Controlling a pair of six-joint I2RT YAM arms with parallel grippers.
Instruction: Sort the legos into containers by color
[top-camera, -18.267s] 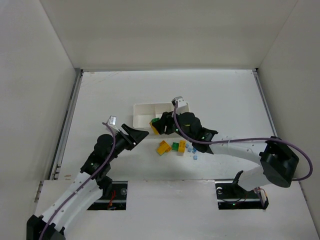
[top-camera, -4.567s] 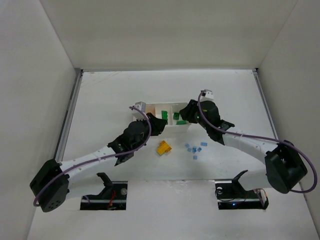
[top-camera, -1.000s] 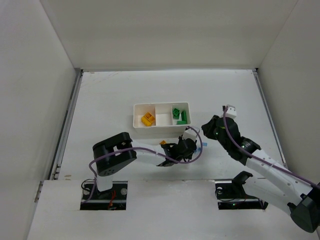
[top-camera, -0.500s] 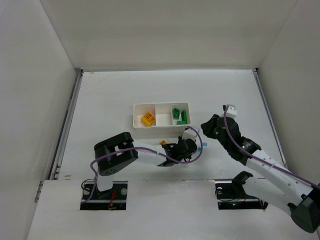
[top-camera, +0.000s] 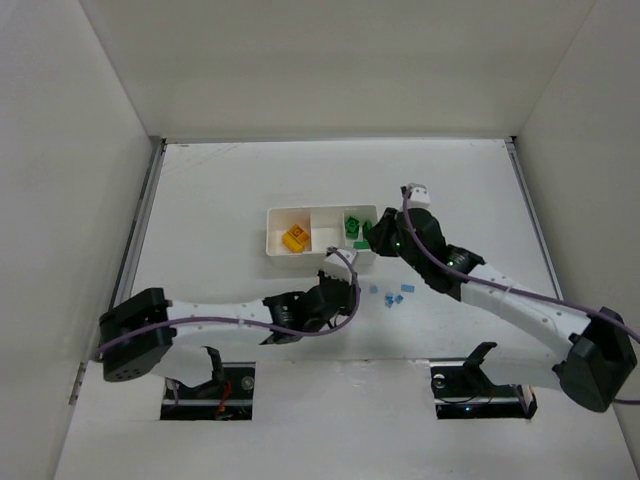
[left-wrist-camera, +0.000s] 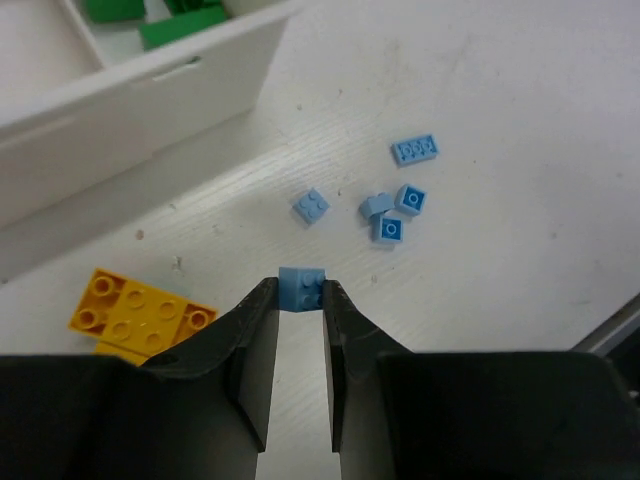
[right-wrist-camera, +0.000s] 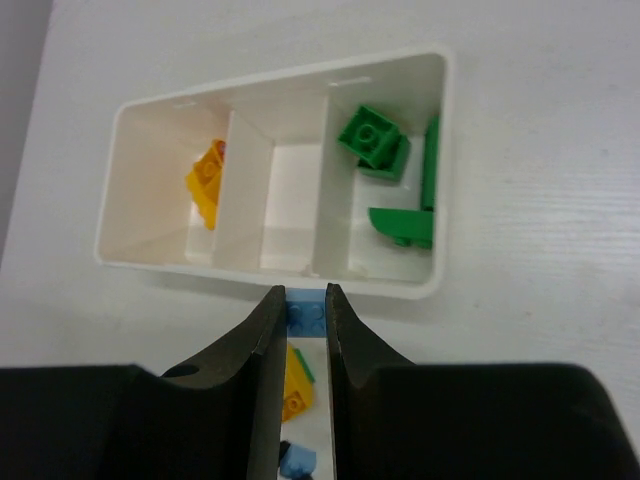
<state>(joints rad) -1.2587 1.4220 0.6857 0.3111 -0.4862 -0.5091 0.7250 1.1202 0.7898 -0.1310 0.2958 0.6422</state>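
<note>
Left end effector (left-wrist-camera: 300, 293) is clamped on a pale blue lego (left-wrist-camera: 301, 287), in front of the tray (left-wrist-camera: 150, 105). Right end effector (right-wrist-camera: 305, 303) pinches a second blue lego (right-wrist-camera: 305, 313) above the tray's right end, by the right compartment. Yellow legos (right-wrist-camera: 207, 180) sit in the tray's left compartment, green legos (right-wrist-camera: 385, 150) in its right one. Loose blue legos (left-wrist-camera: 390, 215) and a yellow pair (left-wrist-camera: 140, 315) lie on the counter (left-wrist-camera: 520, 90) in front of the tray.

The table (top-camera: 220, 180) bears a tray (top-camera: 290, 252), yellow brick (left-wrist-camera: 140, 318), loose blue bricks (left-wrist-camera: 388, 229).
</note>
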